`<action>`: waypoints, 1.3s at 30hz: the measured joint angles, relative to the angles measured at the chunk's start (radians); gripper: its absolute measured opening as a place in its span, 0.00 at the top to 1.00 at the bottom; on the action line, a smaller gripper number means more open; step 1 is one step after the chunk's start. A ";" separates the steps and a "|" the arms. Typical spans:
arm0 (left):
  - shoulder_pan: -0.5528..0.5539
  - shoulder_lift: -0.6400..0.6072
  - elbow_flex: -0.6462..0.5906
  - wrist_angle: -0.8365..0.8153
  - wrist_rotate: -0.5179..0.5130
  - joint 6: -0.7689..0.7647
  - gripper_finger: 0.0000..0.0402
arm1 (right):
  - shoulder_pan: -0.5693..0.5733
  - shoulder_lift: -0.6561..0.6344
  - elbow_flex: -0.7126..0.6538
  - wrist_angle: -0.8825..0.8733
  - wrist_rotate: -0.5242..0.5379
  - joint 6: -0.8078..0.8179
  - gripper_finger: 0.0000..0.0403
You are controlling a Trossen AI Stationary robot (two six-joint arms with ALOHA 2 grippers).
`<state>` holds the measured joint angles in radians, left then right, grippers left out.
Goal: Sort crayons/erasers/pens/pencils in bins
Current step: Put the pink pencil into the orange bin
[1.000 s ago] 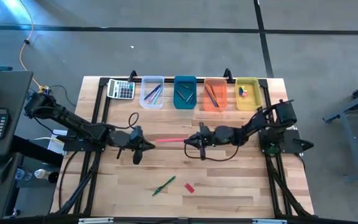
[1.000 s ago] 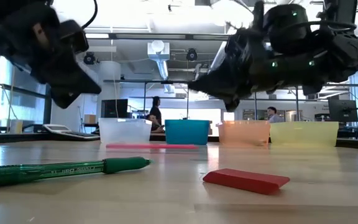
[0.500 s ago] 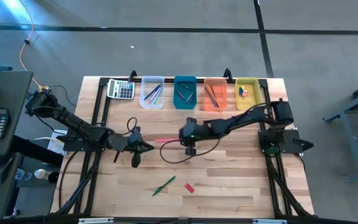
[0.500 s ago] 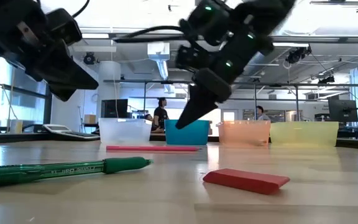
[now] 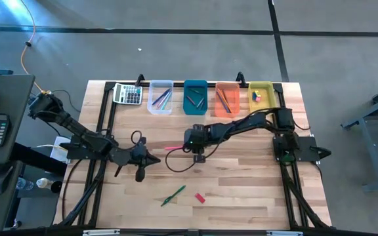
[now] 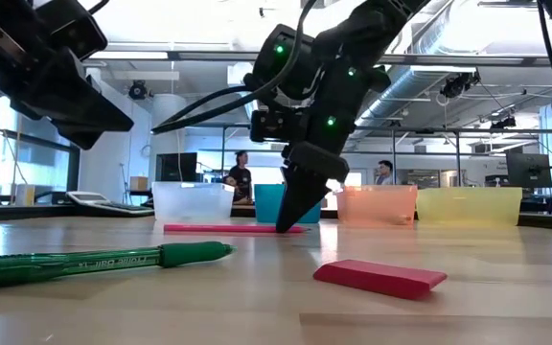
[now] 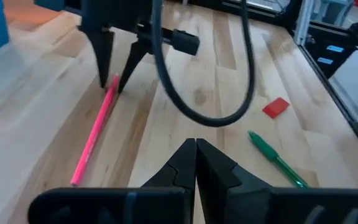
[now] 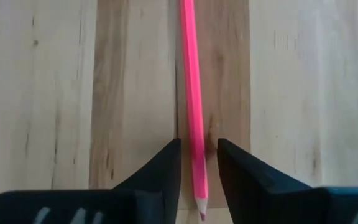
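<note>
The right gripper (image 8: 194,163) stands nose-down at the bench (image 5: 241,190) centre, its jaws apart and straddling the tip end of the pink pencil (image 8: 191,93), apparently so a squeeze will catch it crosswise. That pencil is long, thin and bright pink, lying flat and running toward 9 o'clock from the gripper. The left gripper (image 7: 196,163) waits at 9 o'clock, jaws together. The four bins (image 5: 195,98) line the 12 o'clock edge.
</note>
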<state>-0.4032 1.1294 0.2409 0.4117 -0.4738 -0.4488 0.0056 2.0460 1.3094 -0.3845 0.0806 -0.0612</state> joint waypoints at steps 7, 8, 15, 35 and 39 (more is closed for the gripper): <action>-0.010 0.000 0.000 -0.026 -0.089 -0.017 1.00 | -0.003 0.001 0.001 -0.030 -0.012 0.001 0.89; -0.010 0.000 0.000 -0.032 -0.115 -0.031 1.00 | -0.003 0.001 0.001 -0.035 -0.012 0.001 0.90; -0.009 0.000 0.000 -0.073 -0.191 -0.047 1.00 | -0.008 -0.003 0.002 -0.091 -0.010 0.008 0.95; 0.204 -0.019 0.000 -0.038 -0.026 0.137 1.00 | -0.009 -0.210 0.011 -0.330 0.013 0.135 0.95; 0.255 -0.019 0.000 -0.003 0.022 0.182 1.00 | -0.022 -0.312 0.012 -0.427 0.063 0.156 0.95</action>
<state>-0.1484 1.1107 0.2413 0.4086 -0.4518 -0.2667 -0.0165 1.7343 1.3212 -0.8115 0.1432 0.0952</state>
